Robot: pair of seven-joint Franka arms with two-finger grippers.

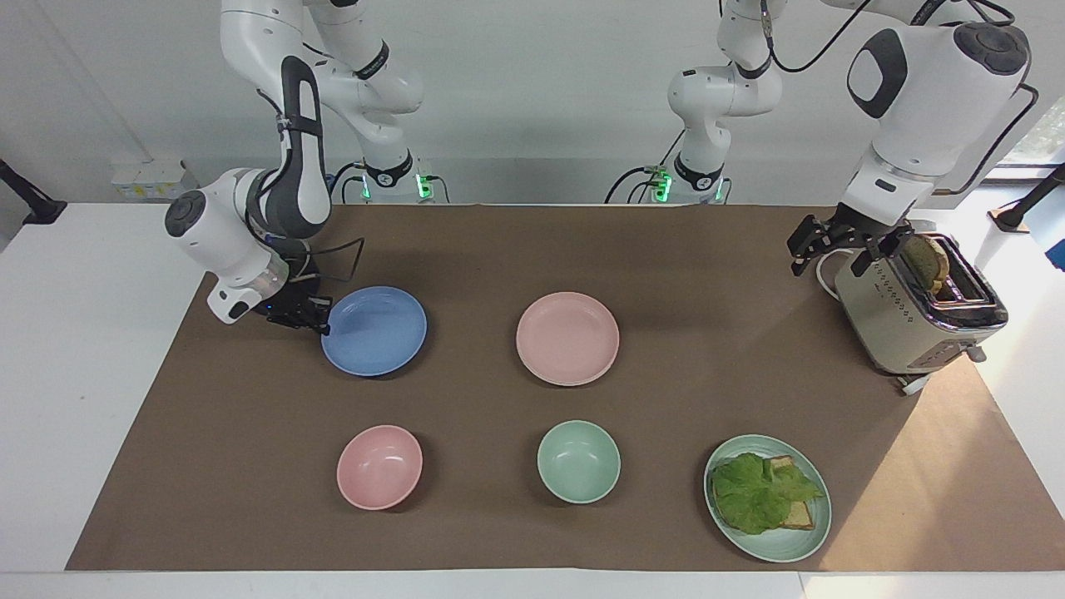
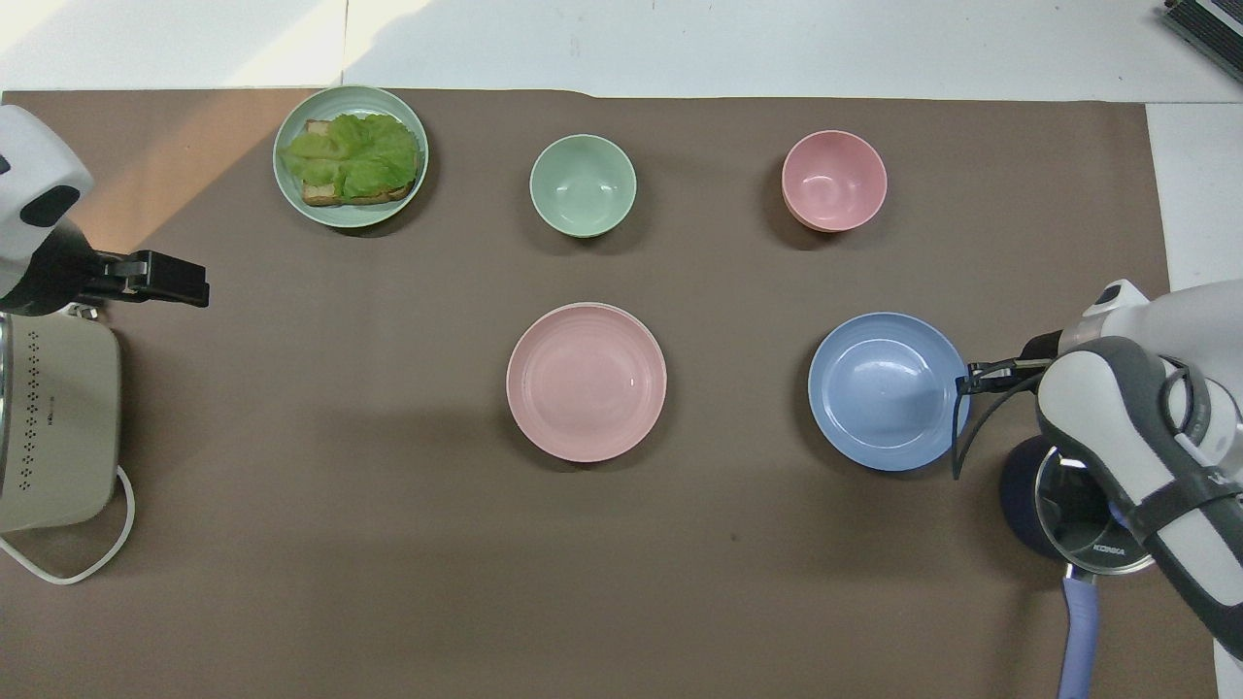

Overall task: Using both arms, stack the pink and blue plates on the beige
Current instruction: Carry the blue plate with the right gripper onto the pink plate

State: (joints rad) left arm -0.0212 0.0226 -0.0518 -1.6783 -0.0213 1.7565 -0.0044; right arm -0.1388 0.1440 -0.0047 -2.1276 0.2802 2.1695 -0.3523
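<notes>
I am two white robot arms at a big white table (image 1: 83,374) with a wide brown paper mat (image 1: 532,516) on top.

My left arm waits up by the cream-coloured toaster with a shiny metal top (image 1: 911,320) at its own end of the table. My left gripper (image 1: 836,249) hangs over the mat's edge just beside the toaster, with its fingers wide apart and nothing in them.

My right arm bends down low at the other end. My right gripper (image 1: 309,319) is pinched shut on the rim of the round flat blue plate (image 1: 374,330). The plate looks a tiny bit tipped and lifted, but I can't tell for sure.

The round flat pale pink plate (image 1: 567,338) sits in the middle of the mat, well apart from the blue one. I see no beige plate in either view.

Farther from me is the round mint-green plate (image 1: 778,545) with a green lettuce leaf (image 1: 753,495) on toast, toward my left arm's end. Beside it, in a row, are the small deep mint-green bowl (image 1: 578,461) and the small deep pink bowl (image 1: 379,467).

In the overhead view, a dark pot with a round glass lid (image 2: 1068,510) and a blue handle sits under my right arm, partly hidden.
</notes>
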